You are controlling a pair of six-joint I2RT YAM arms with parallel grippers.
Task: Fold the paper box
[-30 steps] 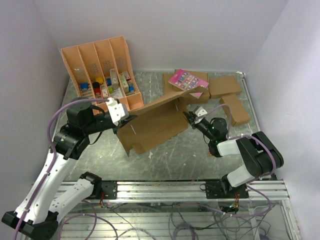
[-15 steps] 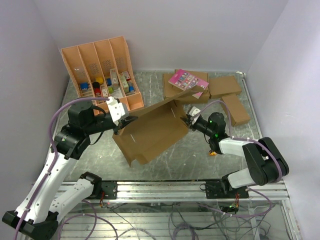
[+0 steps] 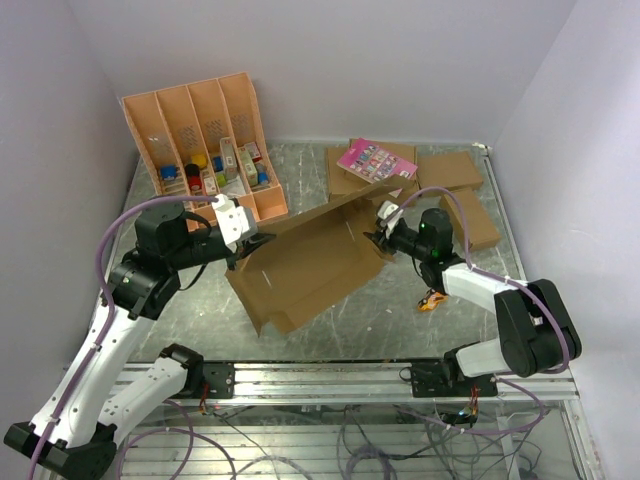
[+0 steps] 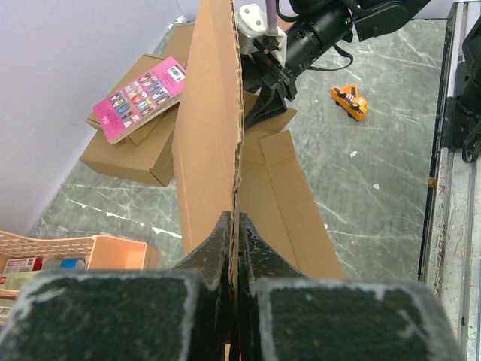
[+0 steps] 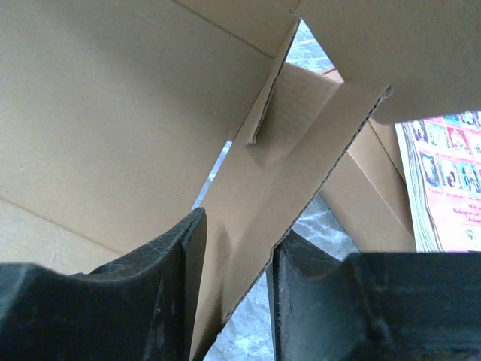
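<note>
The paper box is a large brown cardboard piece, partly raised on the table, with one long panel standing on edge. My left gripper is shut on the top edge of that standing panel; in the left wrist view the gripper pinches the corrugated edge of the box. My right gripper is at the box's right end. In the right wrist view a slanted flap passes between its parted fingers, and the gripper is open around it.
An orange-tan compartment tray with small items leans at the back left. Small brown boxes and a pink card lie at the back right. A small orange toy lies on the table by the right arm, also in the left wrist view.
My right gripper has opened at the box's right flap. The box has opened out and shifted slightly left. The orange toy now shows beside the right arm.
</note>
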